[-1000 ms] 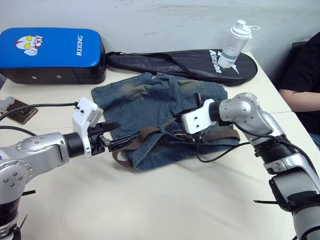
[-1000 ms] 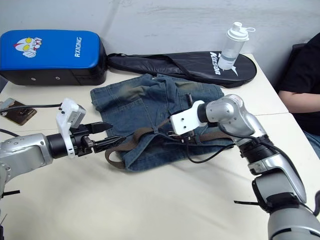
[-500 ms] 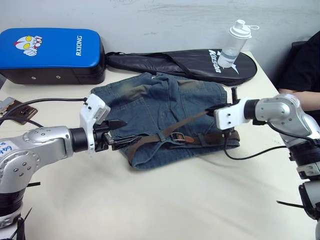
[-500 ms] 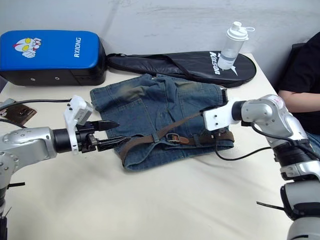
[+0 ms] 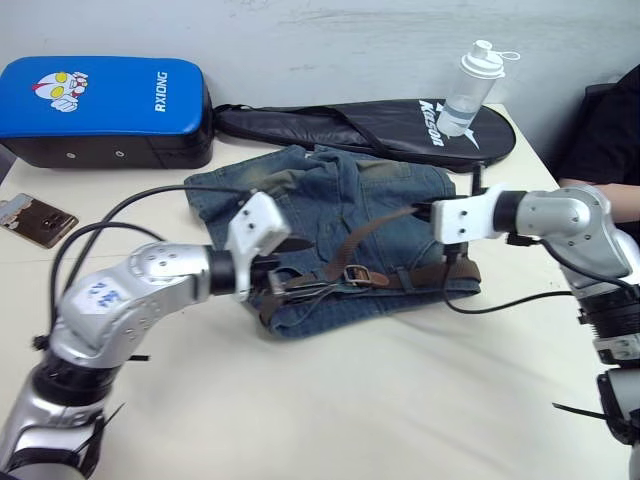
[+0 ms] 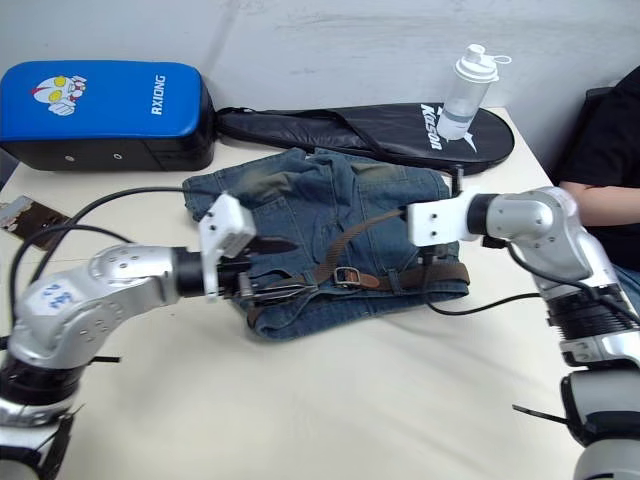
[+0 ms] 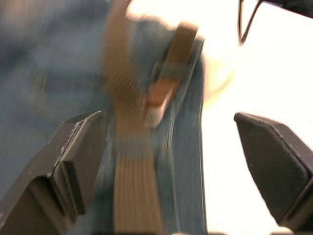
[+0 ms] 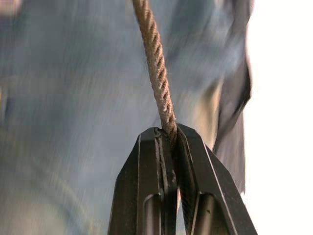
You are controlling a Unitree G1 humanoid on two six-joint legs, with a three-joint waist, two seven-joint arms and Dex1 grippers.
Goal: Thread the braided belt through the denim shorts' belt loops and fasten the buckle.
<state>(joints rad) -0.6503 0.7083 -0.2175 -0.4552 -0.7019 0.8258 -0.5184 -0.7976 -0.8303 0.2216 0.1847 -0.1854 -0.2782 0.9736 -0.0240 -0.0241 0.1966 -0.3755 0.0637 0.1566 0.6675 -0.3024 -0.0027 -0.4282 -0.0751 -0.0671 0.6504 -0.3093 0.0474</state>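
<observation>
Head views: shorts lie flat on the table; belt runs along the waistband, buckle near its middle. Left wrist view: left gripper, fingers spread wide, straddles the belt. Right wrist view: right gripper pinches the belt's free end, lifted above the denim.

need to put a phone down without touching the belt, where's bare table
The near table, in front of the shorts and between the arms, is bare. Crowded: the far edge, with the blue pad, racket bag and bottle, and the shorts, where the right tool holds the belt.
</observation>
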